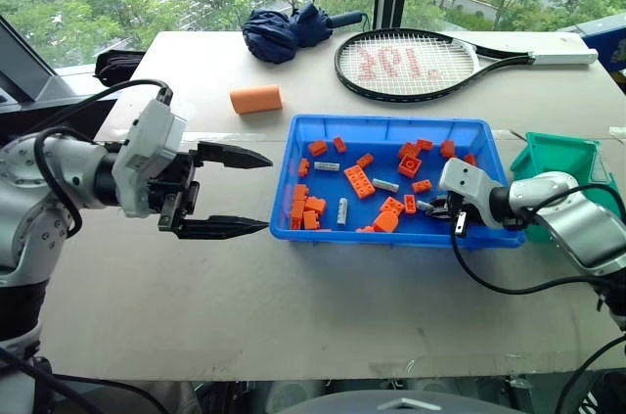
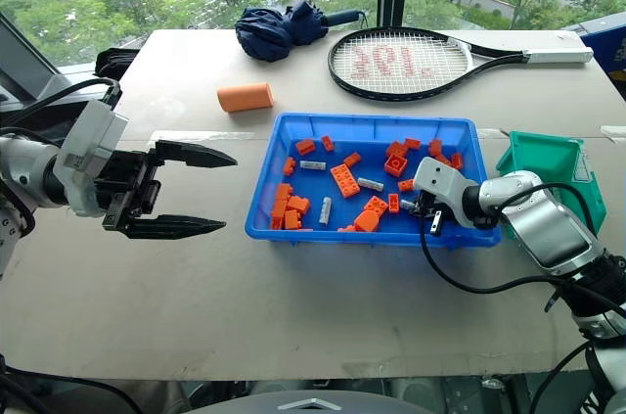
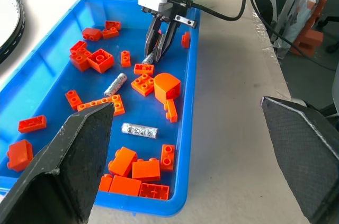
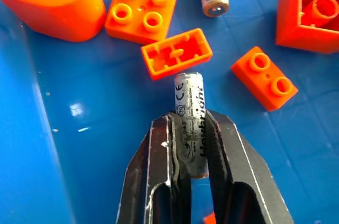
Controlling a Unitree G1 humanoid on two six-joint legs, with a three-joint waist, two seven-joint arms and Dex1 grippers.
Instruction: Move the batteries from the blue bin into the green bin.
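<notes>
Left end effector (image 1: 233,192) hangs over bare counter (image 1: 245,306) just left of the blue bin (image 1: 391,126), fingers spread wide, nothing between them, well apart from any battery. Inside the blue bin, among the orange bricks (image 1: 359,181), loose batteries lie flat: one near the bin's far-left part (image 1: 327,166), one upright-in-picture near the front wall (image 1: 342,211), one mid-bin (image 1: 385,185). Right side of the bin: right end effector (image 4: 192,128) is down at the bin floor near the front-right corner, fingers drawn narrow on a silver-grey battery (image 4: 190,102); the wrist view shows the cell pinched lengthwise between the two pads, its free end poking out toward a flipped orange brick (image 4: 177,53) that sits just beyond it, seemingly not touching. Step in hand, by my read: grasp made on one battery, lift not yet done; the cell looks to be at floor level in the bin. Next move calls for a straight lift clear of the bin's rim without dragging the neighbouring bricks, then a swing right to the green bin (image 1: 558,155), which stands just beside the blue bin's right wall, and a release over its opening. Grip is along the cell's length, so it could slip out endwise if tilted. The other batteries remain to be moved; task looks early.
</notes>
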